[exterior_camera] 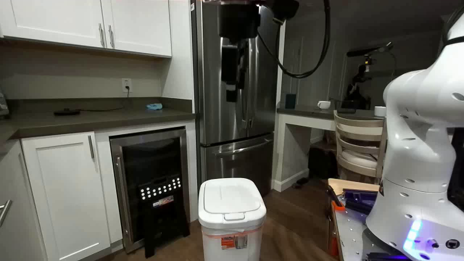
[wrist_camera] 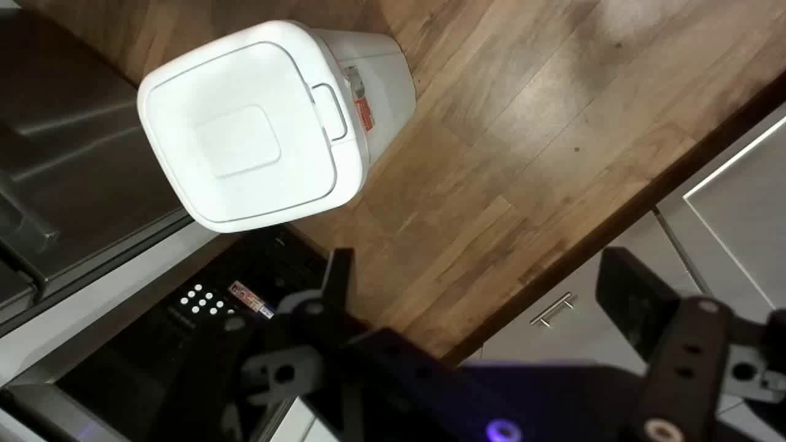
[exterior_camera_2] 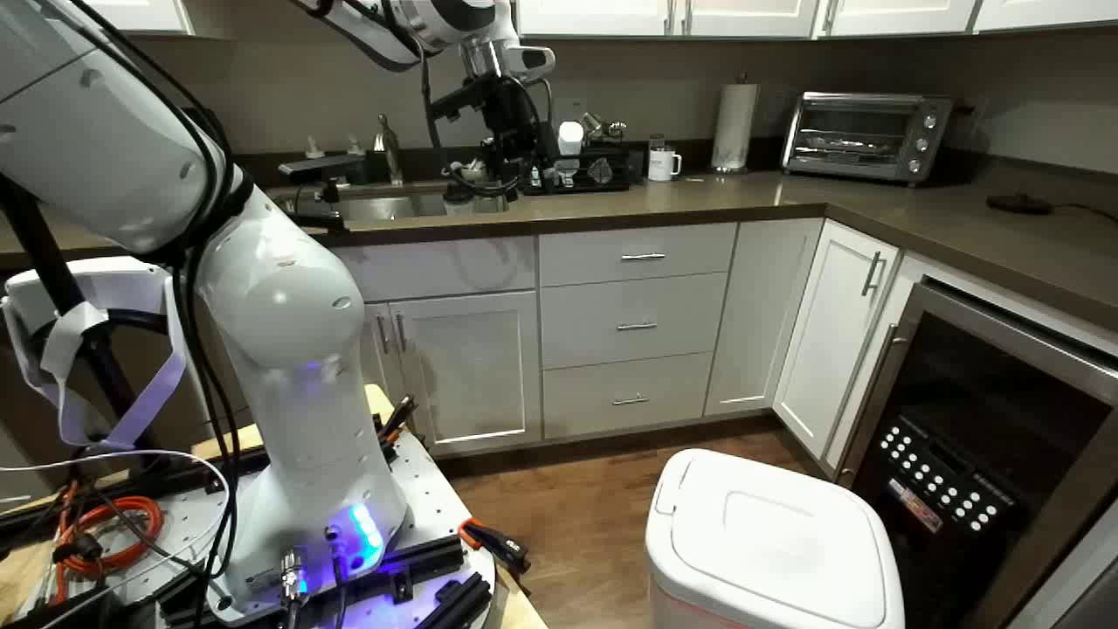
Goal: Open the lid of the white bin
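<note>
The white bin [exterior_camera: 212, 246] stands on the floor, with an orange-red label on its front. Its flat white lid [exterior_camera: 226, 195] lies closed on top, with a small tab at the front edge. The lid also shows in an exterior view [exterior_camera_2: 786, 542] and in the wrist view [wrist_camera: 239, 135]. The bin's tapered body [wrist_camera: 390, 80] shows at the upper middle of the wrist view. My gripper [wrist_camera: 478, 255] is open and empty, its two black fingers wide apart. It hangs well above the bin and apart from it. It shows dark against the fridge in an exterior view [exterior_camera: 232, 90].
A black stool [exterior_camera: 161, 203] with white dots stands beside the bin, in front of the glass-door cooler [exterior_camera: 148, 152]. A steel fridge [exterior_camera: 235, 119] stands behind. The robot's base table [exterior_camera: 349, 224] is at the right, near a wooden chair [exterior_camera: 359, 130]. White drawers [exterior_camera_2: 633, 328] line the counter.
</note>
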`<act>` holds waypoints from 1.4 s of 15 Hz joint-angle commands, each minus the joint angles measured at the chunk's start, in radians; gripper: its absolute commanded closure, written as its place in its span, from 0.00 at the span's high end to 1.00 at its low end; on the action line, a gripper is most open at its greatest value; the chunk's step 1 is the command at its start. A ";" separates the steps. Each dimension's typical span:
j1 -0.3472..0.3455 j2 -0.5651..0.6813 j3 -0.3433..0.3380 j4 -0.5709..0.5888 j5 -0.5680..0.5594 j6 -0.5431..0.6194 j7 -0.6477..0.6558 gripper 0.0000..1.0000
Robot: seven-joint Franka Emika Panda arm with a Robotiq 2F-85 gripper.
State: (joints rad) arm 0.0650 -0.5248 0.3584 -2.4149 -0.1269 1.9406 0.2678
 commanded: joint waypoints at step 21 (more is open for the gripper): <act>0.002 0.275 -0.285 -0.085 0.016 0.332 -0.207 1.00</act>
State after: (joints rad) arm 0.0881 -0.3432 0.1056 -2.5224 -0.1258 2.2142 0.1171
